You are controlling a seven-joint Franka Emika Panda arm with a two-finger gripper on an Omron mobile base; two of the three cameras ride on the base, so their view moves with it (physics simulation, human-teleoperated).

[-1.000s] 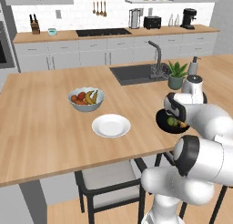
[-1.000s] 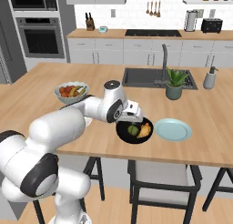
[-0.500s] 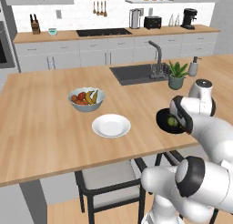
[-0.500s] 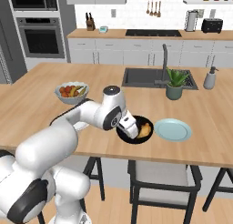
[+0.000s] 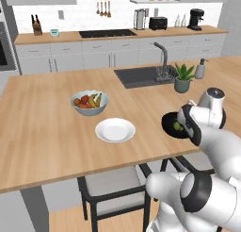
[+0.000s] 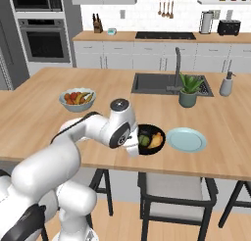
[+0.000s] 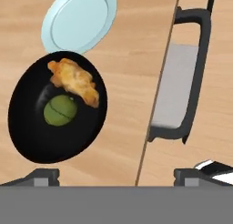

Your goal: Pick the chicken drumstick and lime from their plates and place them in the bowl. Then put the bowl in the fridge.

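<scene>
Wooden island surface point(image 6: 44, 112): black bowl point(image 7: 32, 141) w/ drumstick point(image 7: 75, 82), lime point(image 7: 60, 110); rigid, glossy, slippery — prob. grip rim. End effector point(image 7: 117, 176) wide, empty.

Two cameras are sitting behind the arm, one on its left and one on its right, both looking forward and down over the wooden island point(image 5: 47, 132) toward the far kitchen wall. Both are seeing the fruit bowl point(image 5: 89, 103), the sink point(image 6: 169, 83) and the black bowl point(image 6: 149, 139). The hand camera is looking straight down from close up at the black bowl, a pale blue plate point(image 7: 78, 19) and a chair point(image 7: 179, 86).
</scene>
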